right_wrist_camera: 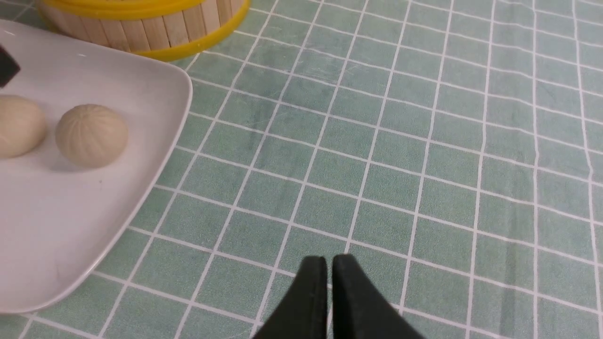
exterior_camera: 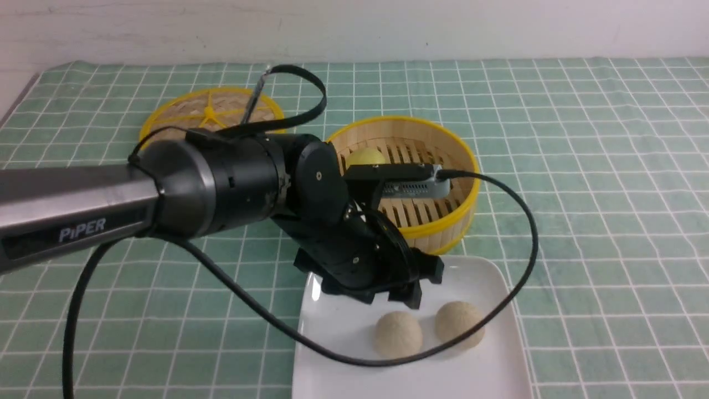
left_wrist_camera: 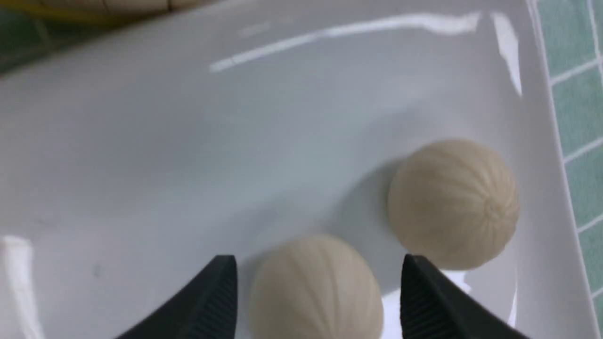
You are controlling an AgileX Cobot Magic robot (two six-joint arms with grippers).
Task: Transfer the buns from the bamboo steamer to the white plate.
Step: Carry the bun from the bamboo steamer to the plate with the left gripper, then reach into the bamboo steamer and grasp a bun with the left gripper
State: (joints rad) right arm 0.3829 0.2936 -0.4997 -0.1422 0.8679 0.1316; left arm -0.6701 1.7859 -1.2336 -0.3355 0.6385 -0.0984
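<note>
Two beige buns (exterior_camera: pixel 398 334) plated, yellow bun (exterior_camera: pixel 365 158) left in the far steamer (exterior_camera: pixel 471 216); left fingers (left_wrist_camera: pixel 318 282) spread wide, right fingers (right_wrist_camera: pixel 329 282) nearly closed, nothing held.

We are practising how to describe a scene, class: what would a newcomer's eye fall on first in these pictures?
First, the dark left arm reaching in from the left, its open end effector above the white plate. Next, two beige buns side by side on that plate. Then the yellow-rimmed steamer beyond it, with one yellow bun inside.
</note>
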